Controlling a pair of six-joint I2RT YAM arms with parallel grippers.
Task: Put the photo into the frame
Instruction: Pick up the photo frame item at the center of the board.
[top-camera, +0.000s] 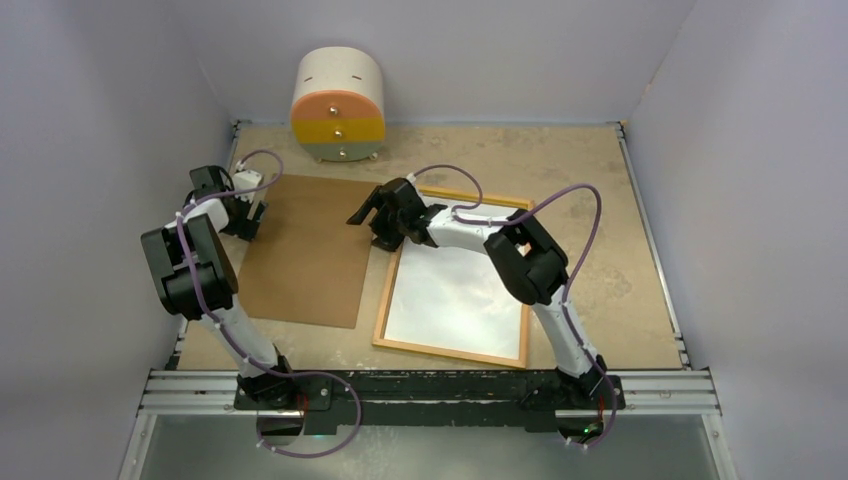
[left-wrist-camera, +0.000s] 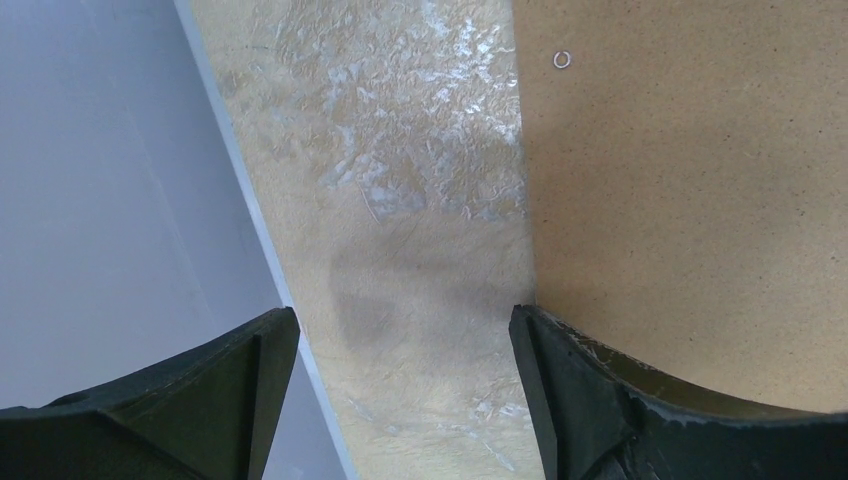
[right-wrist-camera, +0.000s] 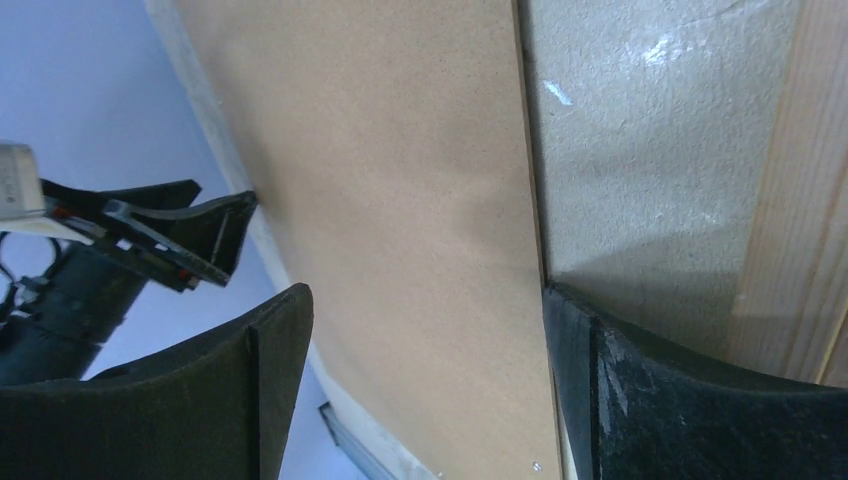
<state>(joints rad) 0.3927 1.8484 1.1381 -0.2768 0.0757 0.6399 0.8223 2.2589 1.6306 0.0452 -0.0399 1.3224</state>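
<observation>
Photo (top-camera: 455, 295) is lying pale side up inside the frame (top-camera: 450, 354), right of the brown backing sheet (top-camera: 305, 250). Left gripper (left-wrist-camera: 405, 325) is hovering wide open over the sheet's left edge; right gripper (right-wrist-camera: 425, 300) is gaping wide between sheet and frame.

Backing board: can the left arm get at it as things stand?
Probably yes: the left gripper hangs open at the board's left edge, nothing between them. The board lies flat, so pinching it may be hard.

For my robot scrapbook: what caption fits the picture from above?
Left gripper and right gripper, both open, flank the brown board beside the wooden frame.
</observation>
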